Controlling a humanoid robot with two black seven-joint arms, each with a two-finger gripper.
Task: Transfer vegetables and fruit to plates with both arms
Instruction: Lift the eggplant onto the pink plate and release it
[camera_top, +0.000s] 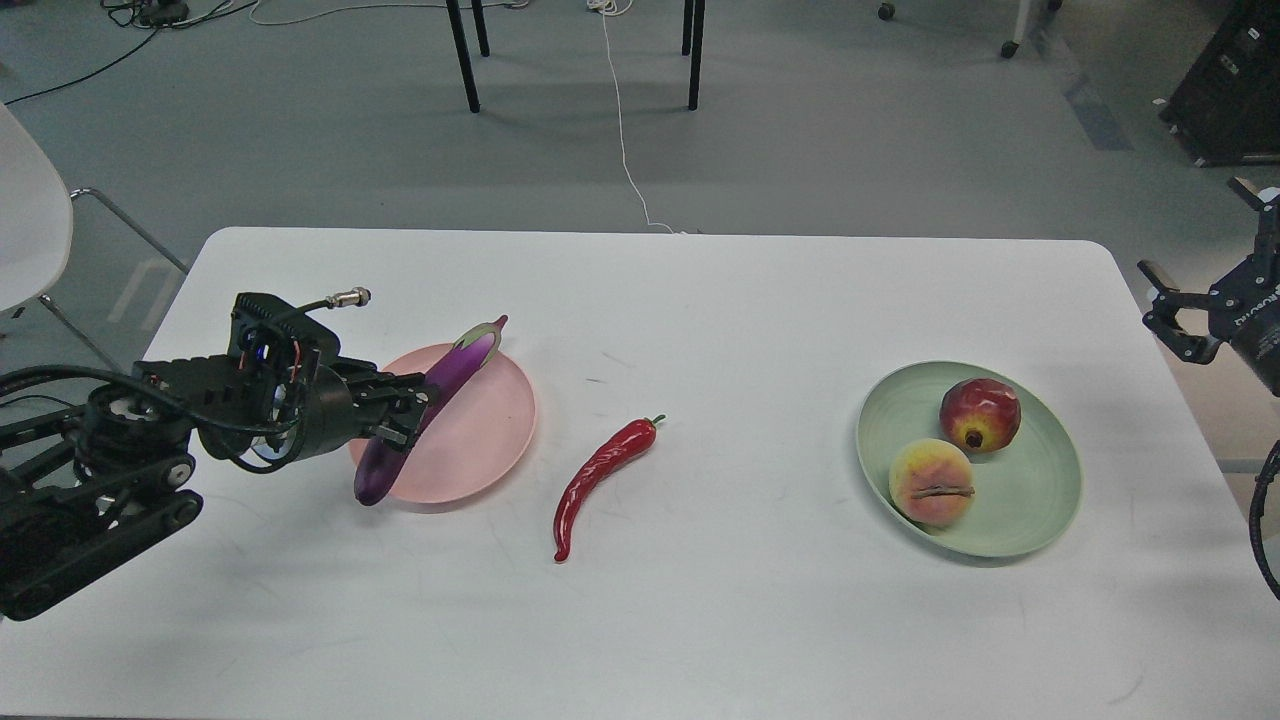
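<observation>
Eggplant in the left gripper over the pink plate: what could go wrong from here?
The eggplant is longer than the pink plate is wide and its dark end already overhangs the near rim, so on release by the left gripper it may tip or roll onto the table. The chili lies near the plate; a rolling eggplant could knock it.

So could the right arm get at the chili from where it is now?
Probably yes. The chili lies alone on bare table between the plates, nothing on or against it. The right gripper is off the table's right edge and would have to pass the green plate.
</observation>
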